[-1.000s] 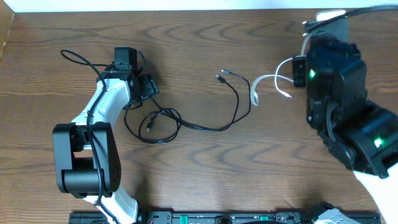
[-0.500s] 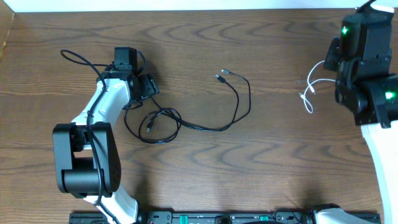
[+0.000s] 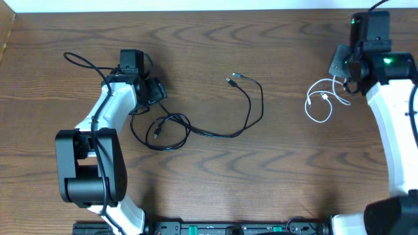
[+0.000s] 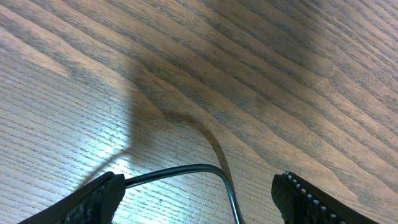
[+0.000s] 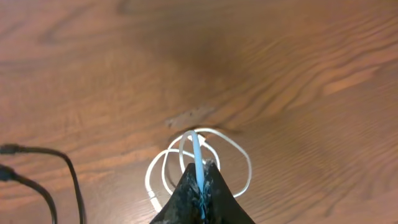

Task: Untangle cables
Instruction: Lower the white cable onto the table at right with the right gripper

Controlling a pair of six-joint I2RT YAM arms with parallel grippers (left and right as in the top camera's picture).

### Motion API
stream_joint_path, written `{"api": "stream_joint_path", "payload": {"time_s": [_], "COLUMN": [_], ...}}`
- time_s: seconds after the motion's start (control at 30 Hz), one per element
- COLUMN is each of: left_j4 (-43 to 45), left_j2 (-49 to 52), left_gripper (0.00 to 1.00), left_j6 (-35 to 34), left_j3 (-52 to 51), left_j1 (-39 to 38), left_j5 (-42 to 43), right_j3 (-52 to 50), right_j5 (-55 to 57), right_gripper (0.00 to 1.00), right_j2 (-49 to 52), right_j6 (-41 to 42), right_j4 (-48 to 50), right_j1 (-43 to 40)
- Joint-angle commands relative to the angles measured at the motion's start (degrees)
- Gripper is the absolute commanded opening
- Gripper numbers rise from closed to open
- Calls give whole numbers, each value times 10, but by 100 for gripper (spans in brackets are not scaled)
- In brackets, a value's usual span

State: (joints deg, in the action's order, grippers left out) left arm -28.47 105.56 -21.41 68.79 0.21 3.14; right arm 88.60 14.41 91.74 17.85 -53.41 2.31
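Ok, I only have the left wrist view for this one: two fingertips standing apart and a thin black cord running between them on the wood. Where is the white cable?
Observer: The white cable lies in a loose coil on the right side of the table, apart from the black cable.
Operator: Is anything holding it?
Observer: Yes, the right end effector is shut on one strand of it.
Operator: And the black one's far end?
Observer: Two plug ends lie side by side near the table's middle. From there the cord runs back to a loop near the left end effector.
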Motion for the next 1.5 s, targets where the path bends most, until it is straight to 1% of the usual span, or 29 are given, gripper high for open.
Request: {"api": "stream_joint_path", "payload": {"time_s": [0.0,0.23,0.27,0.3,0.33,0.37,0.47,0.57,0.63,0.67,0.73,0.8,0.93,1.1,1.13,1.17,1.2,1.33,1.37,1.43,1.47], "left_j4": [-1,-1,-1,-1,-1,-1,-1,-1,-1,-1,-1,-1,-1,-1,-1,-1,-1,-1,-1,-1,-1], "left_j2": [5,5,5,5,5,5,5,5,5,5,5,5,5,5,5,5,5,5,5,5,5], "left_gripper": [80,80,80,80,80,80,80,80,80,80,80,80,80,80,80,80,80,80,80,80,80], "left_j6": [-3,-3,-3,-3,-3,-3,-3,-3,-3,-3,-3,-3,-3,-3,-3,-3,-3,-3,-3,-3,-3], "left_j3": [-1,-1,-1,-1,-1,-1,-1,-1,-1,-1,-1,-1,-1,-1,-1,-1,-1,-1,-1,-1,-1], "left_j1": [0,0,0,0,0,0,0,0,0,0,0,0,0,0,0,0,0,0,0,0,0], "left_j5": [3,3,3,3,3,3,3,3,3,3,3,3,3,3,3,3,3,3,3,3,3], "right_j3": [-5,-5,-5,-5,-5,-5,-5,-5,-5,-5,-5,-6,-16,-55,-68,-81,-96,-162,-183,-210,-222], "right_j5": [-29,-75,-80,-83,-87,-88,-88,-88,-88,-88,-89,-90,-90,-90,-90,-90,-90,-91,-91,-90,-90], "right_gripper": [1,3,11,25,46,53,56,69,74,75,72,67,57,31,22,10,1,2,15,29,35], "right_j2": [25,80,87,93,99,105,116,123,125,126,127,129,130,130,130,130,130,130,130,130,130], "right_j6": [13,15,15,15,14,14,15,14,15,15,23,41,44,44,45,46,55,70,70,70,70], "right_j4": [-1,-1,-1,-1,-2,-2,-2,0,2,3,3,2,2,23,33,43,54,120,148,187,205], "right_j1": [-2,-2,-2,-2,-2,-2,-2,-2,-2,-1,1,4,11,16,16,16,16,16,16,16,16]}}
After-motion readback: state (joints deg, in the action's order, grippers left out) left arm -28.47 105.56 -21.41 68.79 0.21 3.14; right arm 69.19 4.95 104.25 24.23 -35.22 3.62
